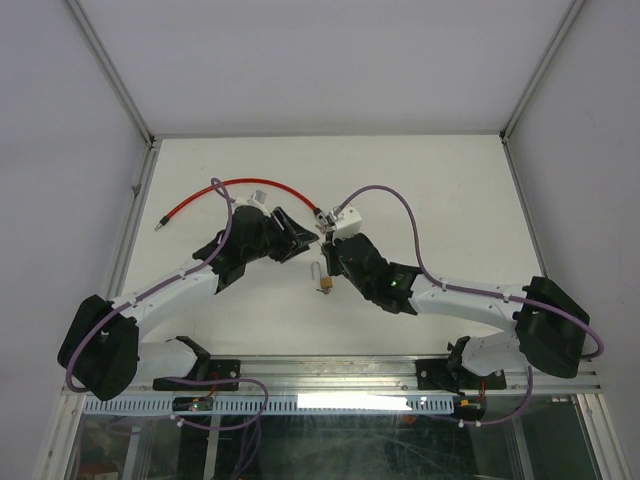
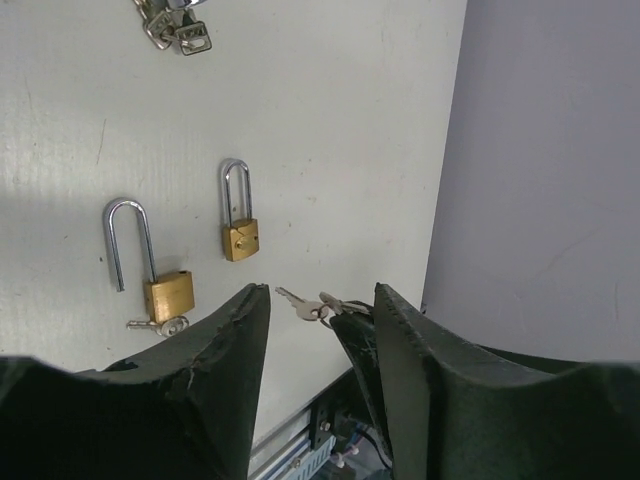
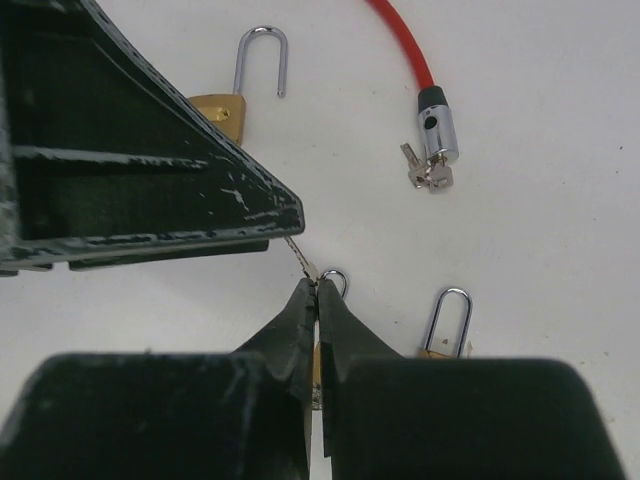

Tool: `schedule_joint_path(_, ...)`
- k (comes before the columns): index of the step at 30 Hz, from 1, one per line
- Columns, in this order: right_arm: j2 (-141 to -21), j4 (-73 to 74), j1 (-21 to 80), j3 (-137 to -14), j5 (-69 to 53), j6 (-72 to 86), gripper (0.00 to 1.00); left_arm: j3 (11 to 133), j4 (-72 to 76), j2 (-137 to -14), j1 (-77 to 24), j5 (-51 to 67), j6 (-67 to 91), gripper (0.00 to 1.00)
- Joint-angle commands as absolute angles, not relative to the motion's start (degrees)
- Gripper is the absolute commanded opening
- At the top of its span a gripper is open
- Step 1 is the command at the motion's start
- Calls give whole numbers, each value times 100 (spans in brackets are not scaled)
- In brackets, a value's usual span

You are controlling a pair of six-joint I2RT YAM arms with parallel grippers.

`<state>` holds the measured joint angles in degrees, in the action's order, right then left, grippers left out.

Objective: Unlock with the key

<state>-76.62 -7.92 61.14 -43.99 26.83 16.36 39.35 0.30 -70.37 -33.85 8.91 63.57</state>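
Toward the middle of the white table [image 1: 450,200], a little out from the arm bases, the two arms meet tip to tip. On the right, the right gripper [image 3: 317,295] has its claw pressed together, pinching the small silver key [image 2: 297,301] at the ring end so the blade juts out free. The left gripper [image 2: 320,292] straddles that blade with its claw half spread, and neither pad appears to touch metal

Around and below the fingertips lie at least three locks, among them a closed brass padlock [image 2: 240,238], its steel shackle seated, and beside it the open brass padlock [image 2: 168,295], its shackle swung free and a second key [image 2: 160,325] at its base. The closed one is probably the target

Farthest out runs the red cable [image 1: 260,184], ending in a chrome lock head [image 3: 437,135] with a bunch of keys [image 3: 425,178] touching it

The step in hand looks like a handover of the key. To do it well, the left claw should close squarely on the flat faces of the blade, and the right should let go only once that pinch is firm. A thin key pivots easily, so it should be kept straight and in line with the keyway before it goes down to the lock
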Motion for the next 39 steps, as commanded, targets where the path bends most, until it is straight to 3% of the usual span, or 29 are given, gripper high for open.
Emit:
schedule_joint_path(1,-7706,-1440,6233,-4404,3016,1493,0,4093,387,-7179,-3489,695,6561,44)
schedule_joint_path(9,-7925,-1434,6375,-4519,3252,1435,0,4137,379,-7228,-3608,596,6624,35)
schedule_joint_path(21,-8003,-1663,6519,-4496,3296,1336,0,4074,372,-7278,-3639,427,6671,15)
schedule_joint_path(26,-7980,-1766,6530,-4435,3252,1309,0,4096,369,-7334,-3647,438,6635,0)
schedule_joint_path(28,-7928,-1834,6530,-4349,3256,1339,0,4090,353,-7287,-3645,371,6572,0)
schedule_joint_path(31,-7788,-1938,6523,-4238,3171,1360,8,4102,380,-7179,-3641,256,6386,0)
schedule_joint_path(39,-7090,-2104,6144,-3806,2145,1540,43,3917,1316,-6777,-3644,201,4810,0)
